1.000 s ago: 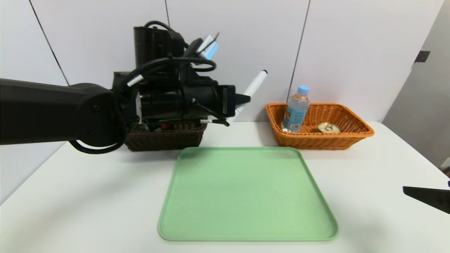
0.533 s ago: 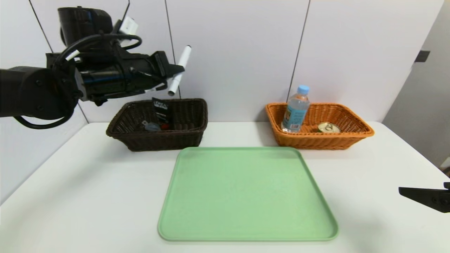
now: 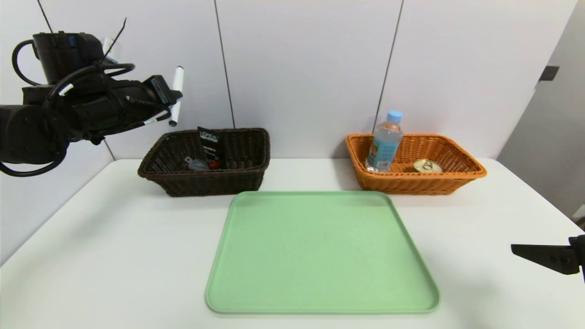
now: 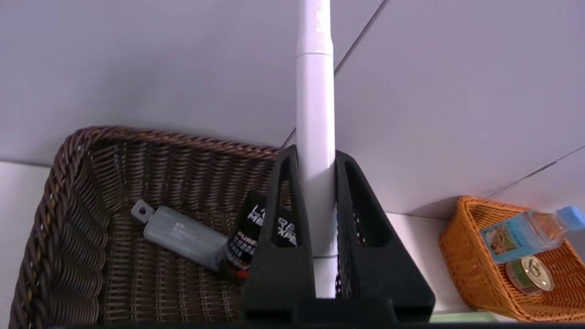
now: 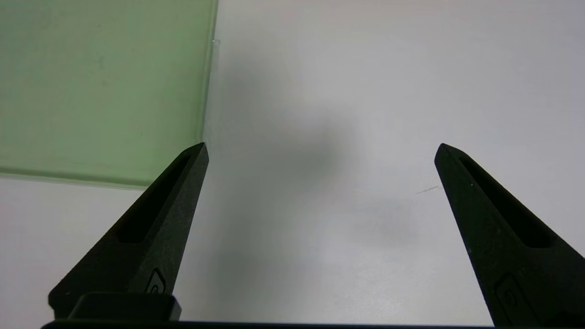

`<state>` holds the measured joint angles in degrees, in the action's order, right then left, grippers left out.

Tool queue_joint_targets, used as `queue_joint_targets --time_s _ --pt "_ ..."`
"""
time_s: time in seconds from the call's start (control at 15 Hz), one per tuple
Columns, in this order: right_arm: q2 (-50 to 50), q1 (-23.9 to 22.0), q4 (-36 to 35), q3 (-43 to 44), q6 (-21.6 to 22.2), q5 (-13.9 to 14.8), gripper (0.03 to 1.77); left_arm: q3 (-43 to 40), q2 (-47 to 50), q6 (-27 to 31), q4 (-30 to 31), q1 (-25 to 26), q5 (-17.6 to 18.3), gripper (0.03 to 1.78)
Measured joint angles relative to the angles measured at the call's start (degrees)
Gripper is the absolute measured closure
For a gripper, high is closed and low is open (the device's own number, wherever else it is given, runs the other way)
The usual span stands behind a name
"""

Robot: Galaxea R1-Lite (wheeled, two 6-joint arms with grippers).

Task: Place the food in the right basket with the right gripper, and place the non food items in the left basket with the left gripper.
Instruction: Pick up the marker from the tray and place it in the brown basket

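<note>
1. Two black fingers (image 4: 283, 219) of the left claw (image 3: 176, 97) are clamped tight on a white pen (image 3: 176, 93), which stands nearly upright between them, its capped end above and its other end below the grip.
2. One level arm carries that claw high in the air, above the far left corner of the white table (image 3: 114, 237), close to the grey wall panels (image 3: 301, 68).
3. Below the pen and slightly nearer the middle of the table sits the dark brown basket (image 3: 201, 180), well apart from the pen.
4. Inside this brown basket lie a grey flat stick with a hole at one end (image 4: 180, 235) and a black tube with white lettering (image 3: 209, 142); the tube leans upright against the back wall, and the two touch at the bottom.
5. One green tray (image 3: 320, 256) lies in the middle of the table, just in front of both baskets.
6. On the far right stands the orange basket (image 3: 457, 176), holding a clear bottle with a blue cap (image 3: 385, 141), upright, and a small tin can (image 3: 427, 166) beside it.
7. Right claw (image 5: 320, 148): its fingers are spread wide with nothing between them, hanging low over bare table just beside the tray's right edge, at the near right of the scene.
</note>
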<state>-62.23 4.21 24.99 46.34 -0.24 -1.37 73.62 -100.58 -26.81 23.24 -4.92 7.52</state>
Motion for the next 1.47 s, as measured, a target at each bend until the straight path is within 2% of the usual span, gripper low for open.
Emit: queue_joint_targets --time_s 0.2,0.47,1.47 --pt "-0.1 0.0 0.0 0.0 0.0 0.0 0.09 -1.8 -0.5 -2.7 -0.2 1.3 -0.7 1.61" --pt "-0.4 0.0 0.0 0.0 0.0 0.1 0.09 -3.8 -2.5 -3.1 0.2 2.0 -2.4 1.61" --pt "-0.4 0.0 0.1 0.0 0.1 0.1 0.09 -5.1 -10.5 -2.9 2.9 2.6 -2.4 1.61"
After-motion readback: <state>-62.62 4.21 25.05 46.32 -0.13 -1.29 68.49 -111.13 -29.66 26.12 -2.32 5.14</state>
